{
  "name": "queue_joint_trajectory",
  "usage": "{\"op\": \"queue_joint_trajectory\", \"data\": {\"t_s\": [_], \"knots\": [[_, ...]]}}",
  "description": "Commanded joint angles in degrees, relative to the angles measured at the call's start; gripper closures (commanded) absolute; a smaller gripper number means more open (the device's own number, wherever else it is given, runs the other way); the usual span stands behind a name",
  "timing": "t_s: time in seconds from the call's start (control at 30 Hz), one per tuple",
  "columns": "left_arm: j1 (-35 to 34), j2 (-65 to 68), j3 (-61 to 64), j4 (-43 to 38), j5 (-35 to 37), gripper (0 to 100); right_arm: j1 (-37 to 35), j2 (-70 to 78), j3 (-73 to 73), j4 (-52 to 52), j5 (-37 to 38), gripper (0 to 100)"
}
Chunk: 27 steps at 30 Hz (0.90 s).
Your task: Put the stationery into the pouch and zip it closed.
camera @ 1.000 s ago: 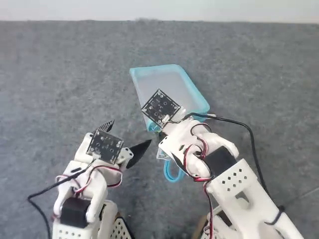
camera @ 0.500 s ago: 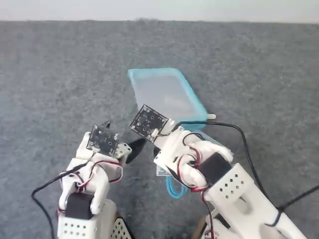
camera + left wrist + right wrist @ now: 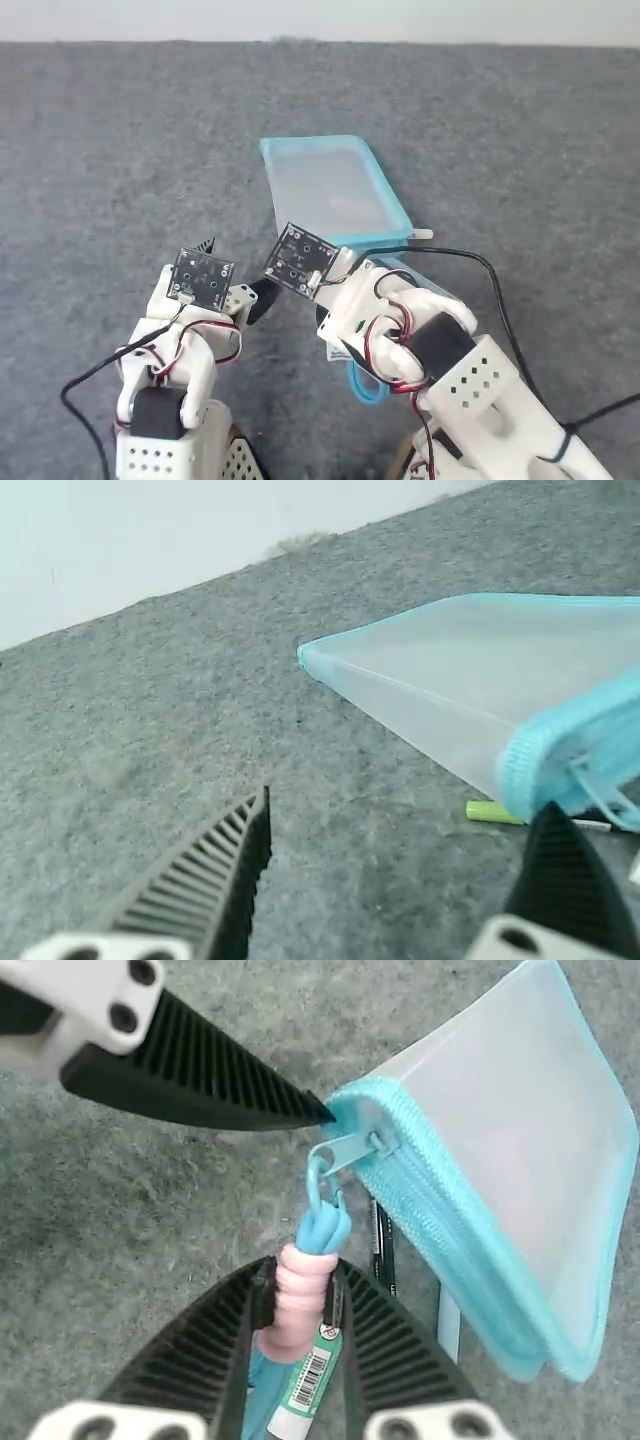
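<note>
We read the right gripper as pinched narrow on the pink beaded charm that hangs from the zipper slider, ready to draw the zip along. The left gripper, spread wide, sets one fingertip against a corner of the pouch, probably to brace it. The pouch lies with its zip end raised off the grey mat just ahead of both arms, frosted and translucent with sky-blue zip trim. A green pen end shows at its edge; we cannot tell whether it is inside or underneath.
</note>
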Motion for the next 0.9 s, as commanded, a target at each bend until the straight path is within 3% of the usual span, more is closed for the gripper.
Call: {"op": "queue_joint_trajectory", "data": {"t_s": [0.0,0.4,0.87], "knots": [[0.0,-1.14,-1.71,0.18,0.97,62,-0.4,-2.42,0.44,-0.04,0.88,99.2],[3.96,-0.97,-2.59,0.53,3.34,62,-0.57,-2.42,0.53,-0.04,0.7,99.2],[3.43,-0.79,4.44,-8.0,3.34,67,-0.75,-3.3,-2.73,4.97,1.05,99.2]]}}
